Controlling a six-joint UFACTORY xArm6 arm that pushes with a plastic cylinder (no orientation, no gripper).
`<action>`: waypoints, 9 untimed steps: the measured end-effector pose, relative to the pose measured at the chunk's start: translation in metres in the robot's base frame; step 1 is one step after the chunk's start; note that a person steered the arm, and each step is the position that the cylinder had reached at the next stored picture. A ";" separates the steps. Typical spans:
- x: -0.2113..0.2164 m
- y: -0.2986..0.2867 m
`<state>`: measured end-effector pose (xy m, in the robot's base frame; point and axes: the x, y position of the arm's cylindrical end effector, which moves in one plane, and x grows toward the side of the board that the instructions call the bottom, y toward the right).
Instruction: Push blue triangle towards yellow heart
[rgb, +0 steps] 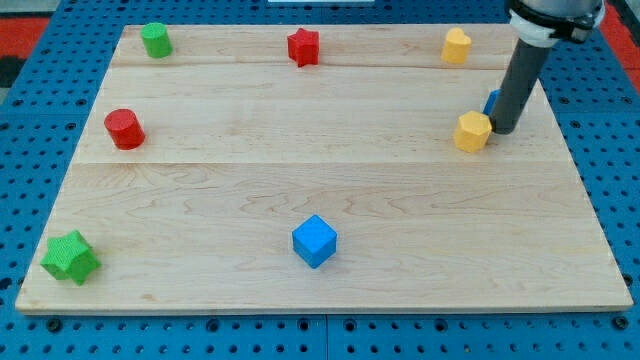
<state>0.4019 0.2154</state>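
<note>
The blue triangle is mostly hidden behind my rod at the view's right; only a sliver of blue shows at the rod's left side. The yellow heart sits near the top edge, up and left of it. My tip rests on the board just right of a yellow hexagon, right next to it, and in front of the blue triangle.
A red star and a green cylinder sit along the top edge. A red cylinder is at the left, a green star at the bottom left, a blue cube at the bottom middle. The wooden board lies on a blue pegboard.
</note>
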 end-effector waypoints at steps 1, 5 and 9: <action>0.012 0.017; -0.049 0.002; -0.057 -0.069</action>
<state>0.3446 0.1469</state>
